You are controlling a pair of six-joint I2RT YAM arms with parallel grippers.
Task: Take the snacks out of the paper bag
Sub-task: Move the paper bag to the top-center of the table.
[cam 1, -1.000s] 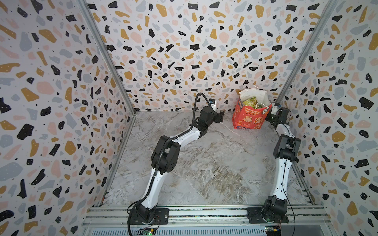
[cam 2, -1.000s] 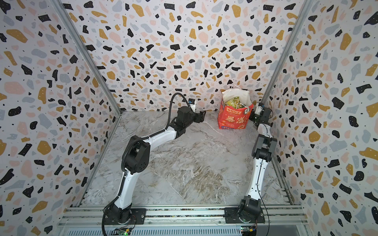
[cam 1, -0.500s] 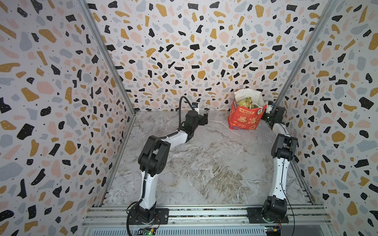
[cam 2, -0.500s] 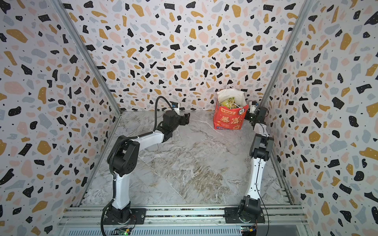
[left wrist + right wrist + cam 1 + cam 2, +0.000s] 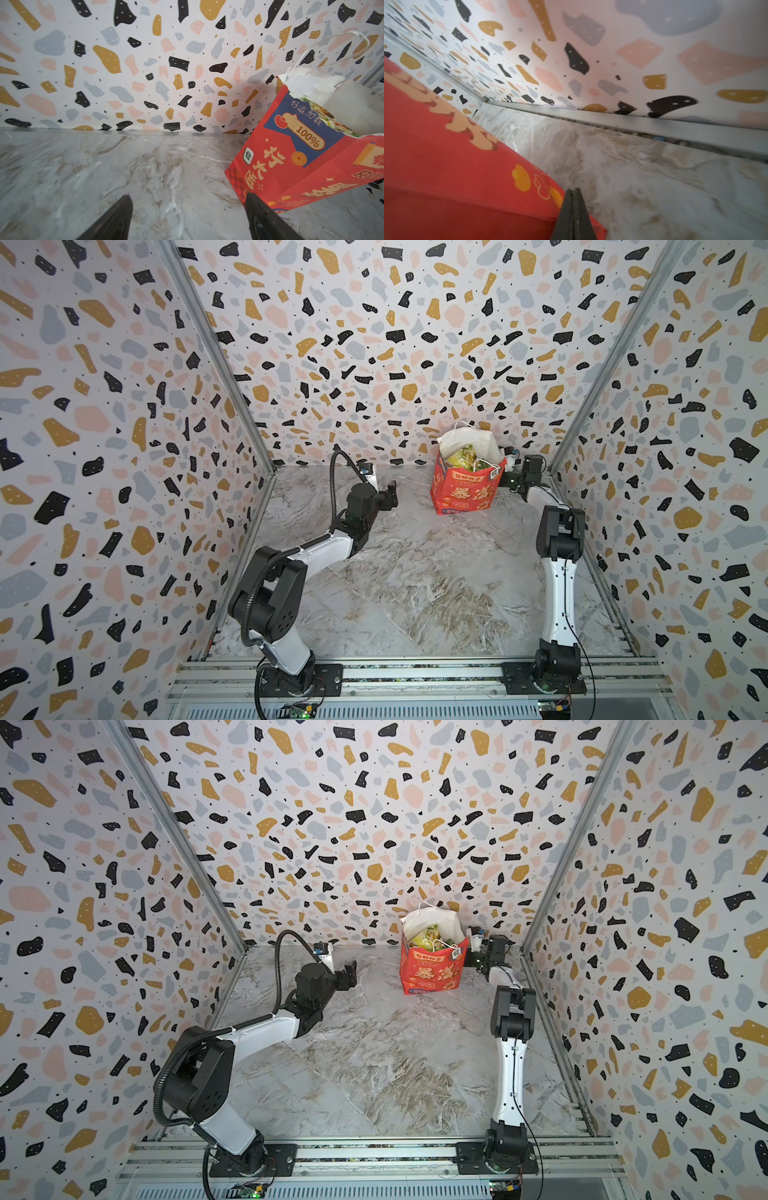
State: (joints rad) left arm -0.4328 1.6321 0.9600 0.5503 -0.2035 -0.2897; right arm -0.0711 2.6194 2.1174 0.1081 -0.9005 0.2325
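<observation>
The red paper bag (image 5: 465,489) (image 5: 432,971) stands upright near the back wall, right of the middle, its white-lined mouth open. Yellow-green snacks (image 5: 463,456) (image 5: 428,936) show inside its top. My left gripper (image 5: 390,497) (image 5: 351,973) (image 5: 188,199) hovers open and empty a little left of the bag, facing its blue side panel (image 5: 291,128). My right gripper (image 5: 505,479) (image 5: 471,959) (image 5: 573,190) is shut, its tips lying against the bag's red right side (image 5: 446,166). Whether paper is pinched between them does not show.
Terrazzo-patterned walls close in the marble floor (image 5: 415,572) on three sides. A metal rail (image 5: 654,126) runs along the right wall close to my right arm. The bag's white cord handle (image 5: 332,41) sticks up above its mouth.
The bag has slid left along the back wall, with my right gripper following at its side. My left arm has drawn back to the left, away from the bag, jaws a little wider.
</observation>
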